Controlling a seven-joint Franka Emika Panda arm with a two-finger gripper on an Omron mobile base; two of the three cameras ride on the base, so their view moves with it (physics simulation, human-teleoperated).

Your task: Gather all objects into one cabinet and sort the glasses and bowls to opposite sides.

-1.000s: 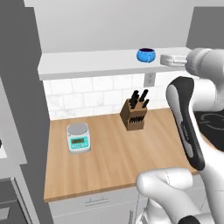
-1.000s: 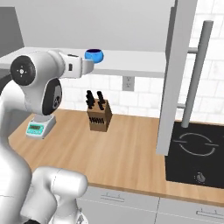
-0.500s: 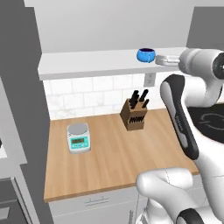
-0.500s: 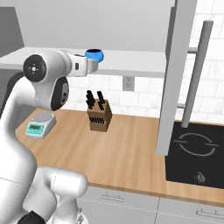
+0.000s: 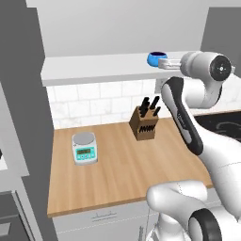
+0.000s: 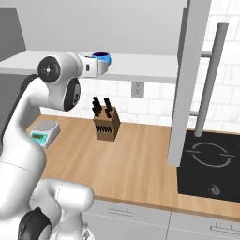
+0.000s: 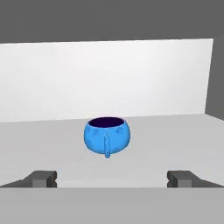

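Observation:
A squat blue cup [image 7: 107,135] with a dark inside stands upright on the white shelf board [image 7: 175,135] of the cabinet, its handle facing the hand camera. My gripper [image 7: 112,179] is open, its two dark fingertips [image 7: 43,178] wide apart and just short of the cup, one to each side, with nothing between them. From the left base view the cup [image 5: 154,58] sits right of the middle of the shelf [image 5: 94,66], with the gripper [image 5: 162,61] right beside it. The right base view shows the cup [image 6: 104,57] just beyond the gripper [image 6: 99,65], and the open cabinet door [image 6: 185,84] with its bar handle [image 6: 211,84].
Below the shelf lies a wooden counter [image 5: 117,174] with a knife block [image 5: 146,123] and a small kitchen scale [image 5: 84,148]. A black hob [image 6: 211,164] sits at the counter's right end. The open door hangs between the shelf and the hob.
The hand has travelled along the shelf towards the blue cup, closing most of the gap. The jaws have stayed wide open and the cup has not moved.

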